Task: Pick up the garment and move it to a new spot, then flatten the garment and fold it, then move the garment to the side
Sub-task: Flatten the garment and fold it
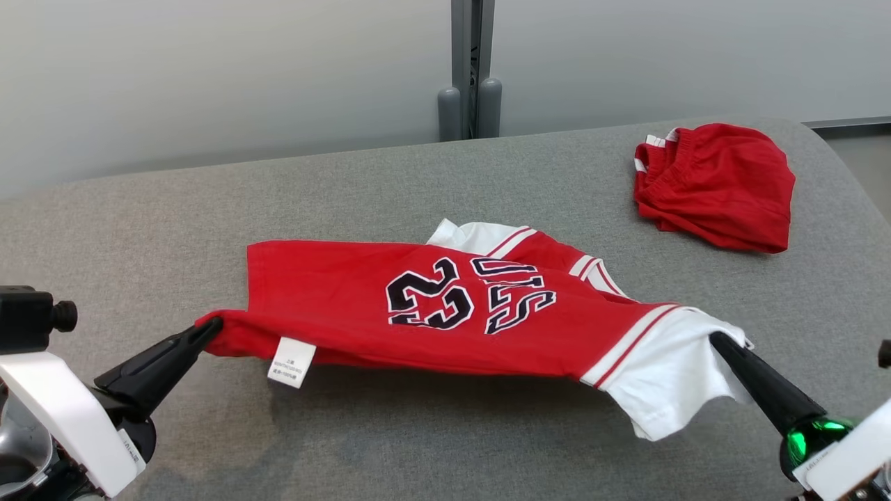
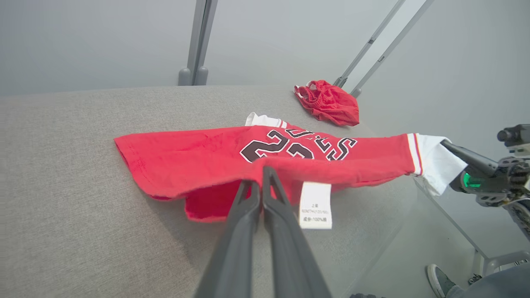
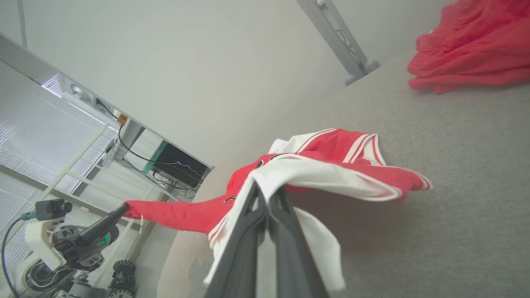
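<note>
Holding red jersey point(image 1: 334, 299) over grey table point(image 1: 139, 223), left gripper point(image 1: 214, 323) pinching hem point(image 1: 240, 341), right gripper point(image 1: 715, 339) pinching sleeve point(image 1: 668, 379) (label point(image 1: 292, 362) dangling)

Grey cloth-covered table point(image 1: 209, 202) before a pale wall point(image 1: 209, 69), grey upright post point(image 1: 472, 56), slatted blinds point(image 3: 29, 136).

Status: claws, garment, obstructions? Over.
Left claw shut on red jersey hem; right claw shut on its white sleeve. Near edge lifted, far side on table. Red shorts far right, apart.
</note>
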